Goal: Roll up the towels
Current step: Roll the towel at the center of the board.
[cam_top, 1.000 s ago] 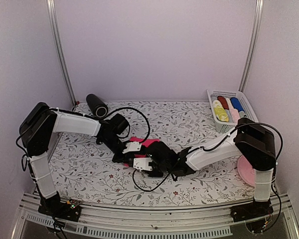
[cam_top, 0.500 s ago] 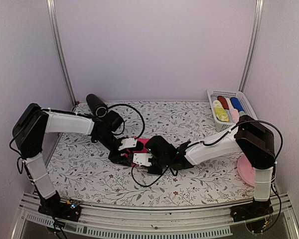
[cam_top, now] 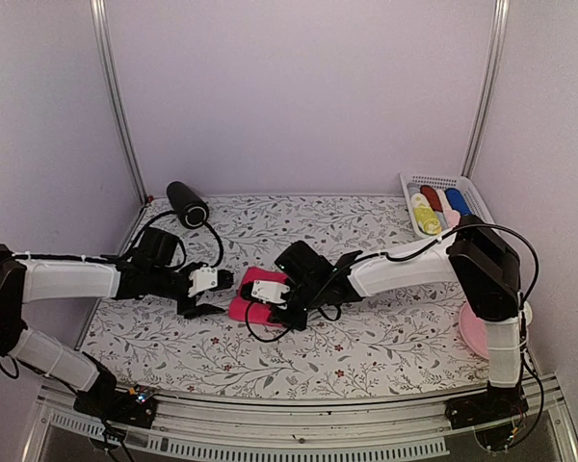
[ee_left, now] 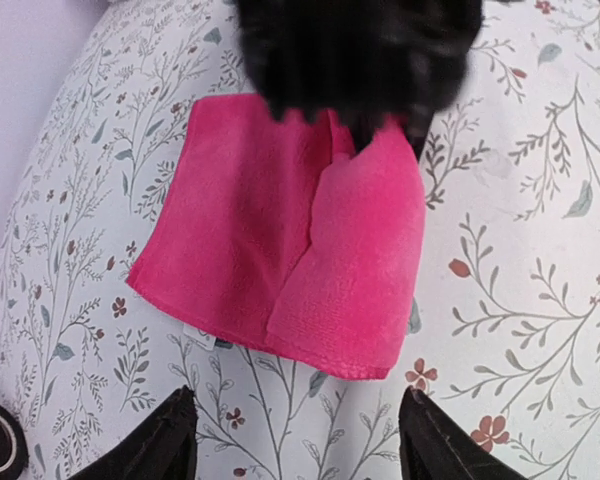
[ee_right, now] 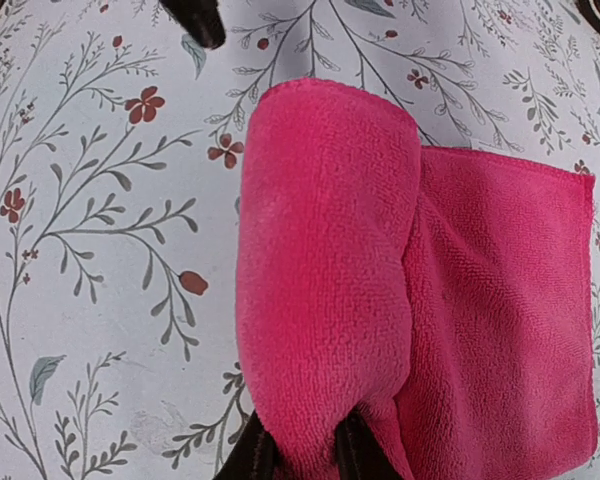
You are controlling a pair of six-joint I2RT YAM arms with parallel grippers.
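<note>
A hot pink towel [cam_top: 241,309] lies on the flowered table [cam_top: 366,337] left of centre, one long edge folded over into a loose roll [ee_right: 325,270]. My right gripper [ee_right: 300,455] is shut on the near end of that fold, which is pinched between its two black fingers; in the top view the right gripper [cam_top: 267,310] sits over the towel's right part. My left gripper [cam_top: 212,296] stands open just left of the towel, clear of it. In the left wrist view the towel [ee_left: 280,240] lies ahead of the spread left gripper [ee_left: 300,440], nothing between its fingers.
A white basket [cam_top: 472,189] at the back right holds rolled towels: yellow [cam_top: 424,214], red [cam_top: 431,197], blue [cam_top: 458,202] and a pale one. A black cylinder [cam_top: 186,203] lies at the back left. A pink plate [cam_top: 477,332] sits behind the right arm.
My left gripper has opened, let go of the towel and drawn back to the left. The right gripper has closed on the towel's fold and stayed roughly in place.
</note>
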